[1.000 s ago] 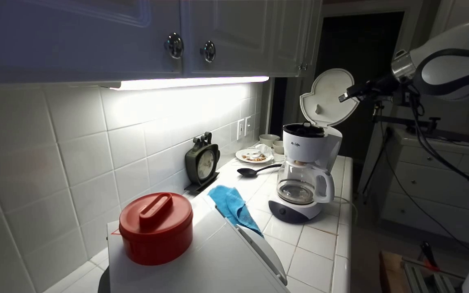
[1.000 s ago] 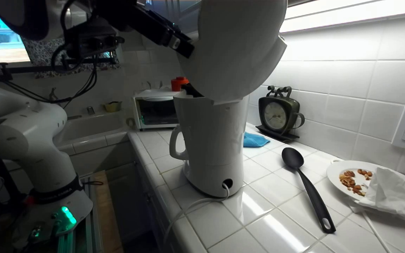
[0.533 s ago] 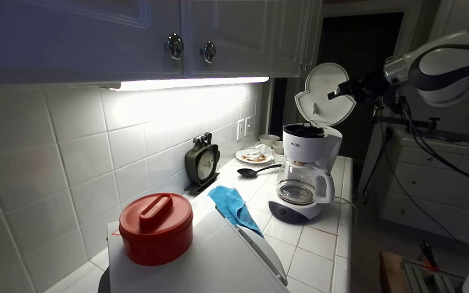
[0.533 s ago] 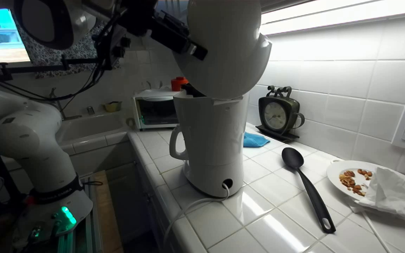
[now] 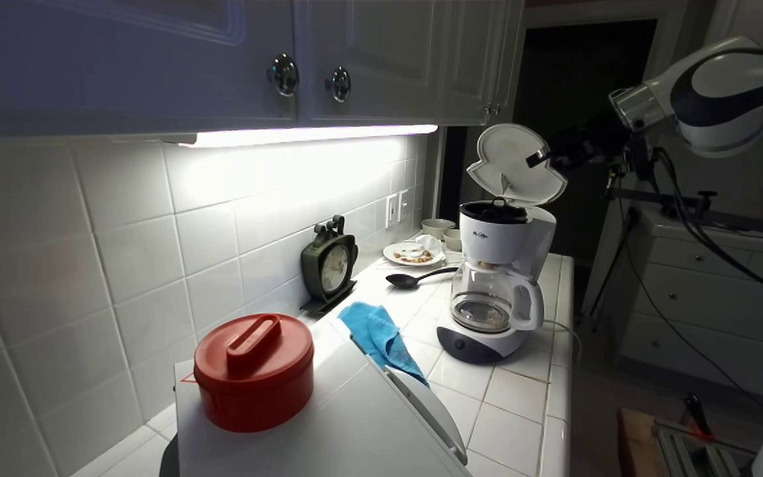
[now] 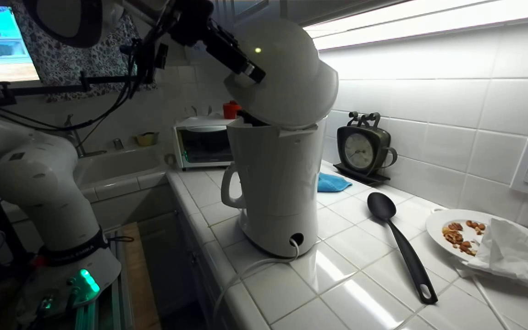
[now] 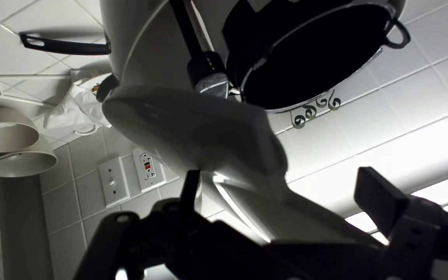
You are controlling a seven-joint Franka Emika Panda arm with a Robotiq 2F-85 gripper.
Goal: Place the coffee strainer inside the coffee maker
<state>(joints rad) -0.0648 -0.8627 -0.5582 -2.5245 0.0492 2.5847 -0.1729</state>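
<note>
The white coffee maker (image 5: 497,240) stands on the tiled counter, also seen from behind (image 6: 275,178). The black coffee strainer (image 5: 493,212) sits in its open top with its ring handle up. Its dark opening shows in the wrist view (image 7: 317,58), and only a bit shows from behind (image 6: 251,119). The lid (image 5: 510,165) is raised and leans towards the strainer. My gripper (image 7: 285,186) is open, with the lid (image 7: 193,124) between its spread fingers. In both exterior views the gripper (image 5: 538,158) (image 6: 255,72) is at the lid's side edge; contact cannot be told.
A red-lidded container (image 5: 254,371) stands on a white toaster oven (image 5: 348,424). A blue cloth (image 5: 381,334), a green clock (image 5: 330,265), a black spoon (image 6: 401,247) and a plate of nuts (image 6: 442,229) lie around. Cabinets with a light (image 5: 315,134) hang above.
The lid has tilted forward and down towards the strainer. My gripper has moved along with it, towards the wall side in the views. The strainer and the coffee maker's body have not moved.
</note>
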